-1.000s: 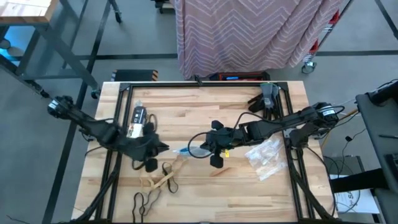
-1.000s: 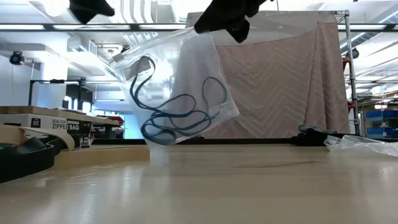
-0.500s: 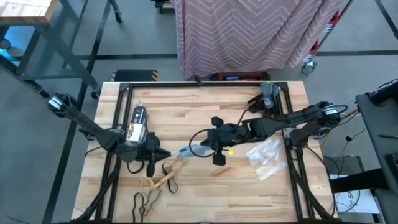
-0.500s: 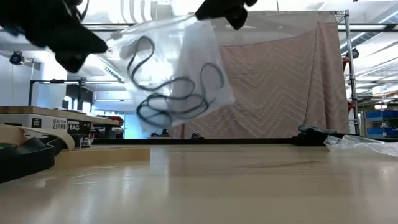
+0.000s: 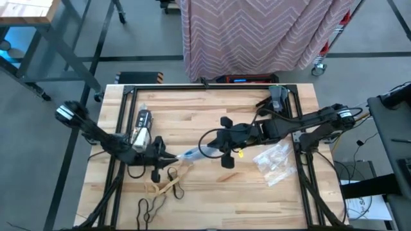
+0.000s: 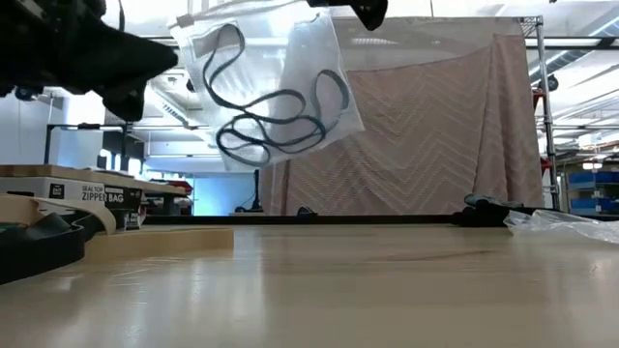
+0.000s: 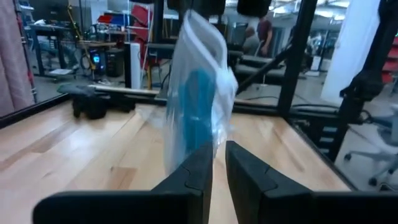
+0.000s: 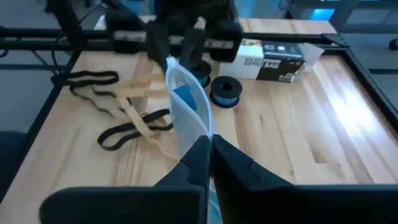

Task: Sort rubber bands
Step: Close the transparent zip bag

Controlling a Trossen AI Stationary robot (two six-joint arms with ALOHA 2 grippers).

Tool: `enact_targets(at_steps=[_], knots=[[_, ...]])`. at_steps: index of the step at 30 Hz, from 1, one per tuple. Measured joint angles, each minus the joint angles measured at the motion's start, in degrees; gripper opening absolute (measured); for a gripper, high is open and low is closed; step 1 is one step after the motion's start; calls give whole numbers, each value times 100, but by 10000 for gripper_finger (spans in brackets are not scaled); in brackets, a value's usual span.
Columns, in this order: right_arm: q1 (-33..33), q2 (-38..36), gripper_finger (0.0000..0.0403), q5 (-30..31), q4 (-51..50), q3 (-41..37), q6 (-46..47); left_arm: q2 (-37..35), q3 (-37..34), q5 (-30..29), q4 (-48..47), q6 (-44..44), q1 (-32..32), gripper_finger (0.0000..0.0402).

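Note:
A clear plastic bag (image 6: 290, 87) hangs in the air over the middle of the table, with several blue rubber bands (image 6: 276, 121) inside it. My right gripper (image 5: 215, 151) is shut on the bag's right end. My left gripper (image 5: 164, 159) sits at the bag's left end, a narrow gap between its fingers (image 7: 219, 163), and the bag's edge (image 7: 208, 134) stands in that gap; whether it touches, I cannot tell. Tan bands (image 5: 164, 186) and black bands (image 5: 151, 206) lie flat on the table near its near-left corner. My right gripper pinches the bag's top edge (image 8: 198, 127) between its two fingers, slanting down from the table's right. The bag is lifted clear of the table and hangs below the fingers, the blue bands sagging in its lower part (image 6: 247, 150).
A zipper-bag box (image 5: 141, 124) lies on the left of the table. Two small spools (image 8: 224, 90) stand near the box. A heap of clear bags (image 5: 276, 162) lies on the right and dark gloves (image 5: 277, 99) at the far right corner. A metal frame (image 5: 122, 96) rims the table.
My left gripper has dropped at the bag's left end. The bag, still held by my right gripper, has risen a little and swung, the blue bands shifting inside it.

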Motion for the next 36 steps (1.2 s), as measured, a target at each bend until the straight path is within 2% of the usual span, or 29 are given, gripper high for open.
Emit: enact_targets(at_steps=[6,15,20,28,36], knots=[[0,0,0,90,25,0,70,409,261,-148,45,136,107,43],[0,0,0,92,20,0,87,224,439,-166,25,401,110,119],[0,-1,0,215,-5,0,83,134,428,-90,-295,385,86,145],[-2,-55,0,492,-22,0,-3,-161,494,-233,-376,701,154,160],[-2,-49,0,537,22,0,42,-193,651,-1073,-395,1343,173,154]])
